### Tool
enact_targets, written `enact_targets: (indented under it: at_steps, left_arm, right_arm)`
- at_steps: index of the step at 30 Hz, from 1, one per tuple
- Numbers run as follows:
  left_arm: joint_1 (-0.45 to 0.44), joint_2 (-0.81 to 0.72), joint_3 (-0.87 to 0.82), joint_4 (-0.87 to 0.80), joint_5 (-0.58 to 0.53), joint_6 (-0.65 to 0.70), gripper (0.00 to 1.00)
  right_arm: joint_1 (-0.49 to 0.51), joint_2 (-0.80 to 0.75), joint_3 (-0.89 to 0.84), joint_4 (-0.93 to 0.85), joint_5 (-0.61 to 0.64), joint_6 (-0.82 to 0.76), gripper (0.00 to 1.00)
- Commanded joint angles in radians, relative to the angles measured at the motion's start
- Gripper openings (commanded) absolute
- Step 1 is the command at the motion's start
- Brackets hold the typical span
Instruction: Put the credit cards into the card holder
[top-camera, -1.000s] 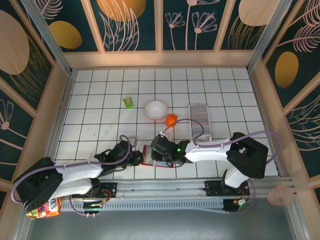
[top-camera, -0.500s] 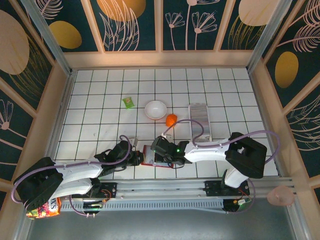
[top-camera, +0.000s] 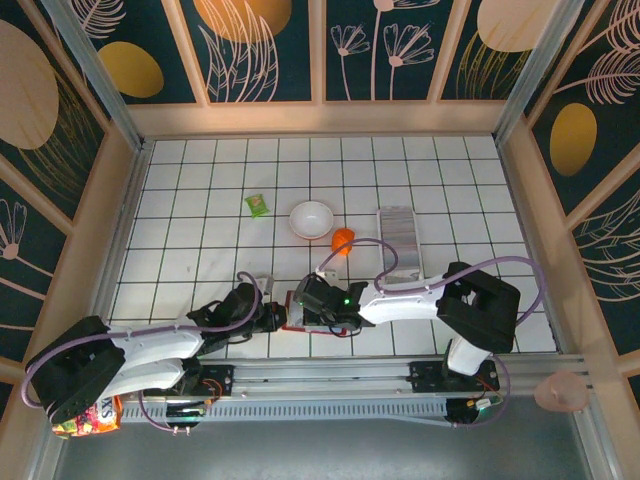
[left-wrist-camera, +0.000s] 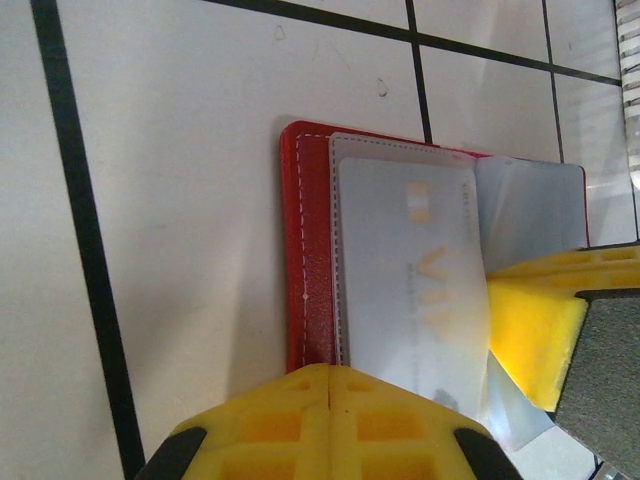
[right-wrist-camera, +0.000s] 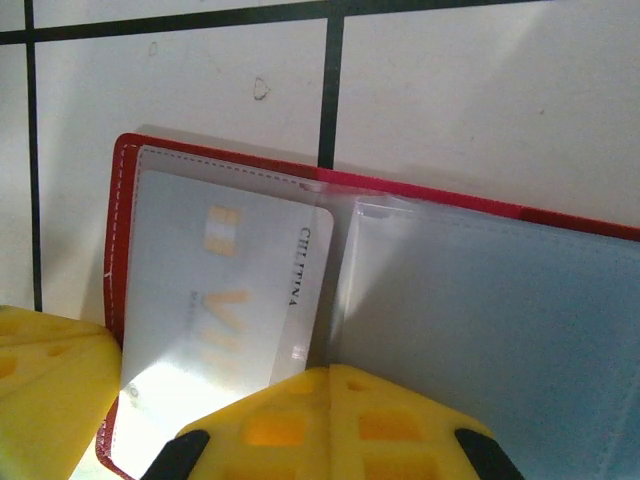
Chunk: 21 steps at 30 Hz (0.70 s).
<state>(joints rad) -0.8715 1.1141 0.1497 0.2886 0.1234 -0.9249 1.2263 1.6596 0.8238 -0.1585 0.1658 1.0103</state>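
Your holder (left-wrist-camera: 310, 250) lies open and flat at the six o'clock edge of the table (top-camera: 200, 230), between the two arms, with the red cover down and the clear sleeve (right-wrist-camera: 480, 300) facing up. In the right wrist view one card (left-wrist-camera: 410, 270) shows under the pocket on the holder's nine o'clock half. It sits square to the stitching, but I judge it nearly seated rather than home. The left gripper (left-wrist-camera: 330, 390) has its pads pressed together with nothing between them. It comes in from six o'clock in its own view and lies over the holder's near edge, which reads as a pin against sliding. The right gripper (right-wrist-camera: 330, 395) is also closed tight and empty, its tip at six o'clock over the card's lower corner and the sleeve. Use that closed tip as a pusher: nudge the card toward the stitched edge at nine o'clock in short, low strokes, so you don't crease the sleeve or lift the flap. Press the left pin down firmly while you push, or the holder may skate on the tiles. The other cards (top-camera: 398, 235) stand in the tray (top-camera: 382, 212) at two o'clock from the holder, well apart. Go there once this one is home.
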Motion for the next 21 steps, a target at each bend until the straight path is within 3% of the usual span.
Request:
enact_targets:
  at_steps: [1, 8, 16, 17, 19, 20, 21]
  left_arm:
    - [-0.005, -0.009, -0.032, -0.043, 0.013, -0.017, 0.0]
    - [-0.006, -0.011, -0.038, -0.038, 0.013, -0.028, 0.0]
    - [-0.006, -0.01, -0.05, -0.011, 0.027, -0.04, 0.0]
    - [-0.006, -0.01, -0.05, -0.008, 0.03, -0.039, 0.0]
    - [-0.005, -0.005, -0.051, -0.002, 0.035, -0.041, 0.0]
    - [-0.006, -0.004, -0.05, -0.003, 0.036, -0.042, 0.0]
    - [-0.006, -0.005, -0.05, -0.003, 0.036, -0.042, 0.0]
  right_arm:
    - [0.02, -0.006, 0.014, 0.006, 0.044, 0.008, 0.0]
    - [0.059, -0.129, -0.032, -0.12, 0.138, 0.084, 0.08]
    - [0.089, -0.173, -0.106, -0.16, 0.148, 0.192, 0.19]
    - [0.09, -0.174, -0.111, -0.165, 0.15, 0.202, 0.26]
    - [0.089, -0.175, -0.119, -0.169, 0.161, 0.21, 0.28]
    - [0.09, -0.173, -0.122, -0.169, 0.168, 0.217, 0.39]
    - [0.088, -0.172, -0.125, -0.161, 0.168, 0.215, 0.4]
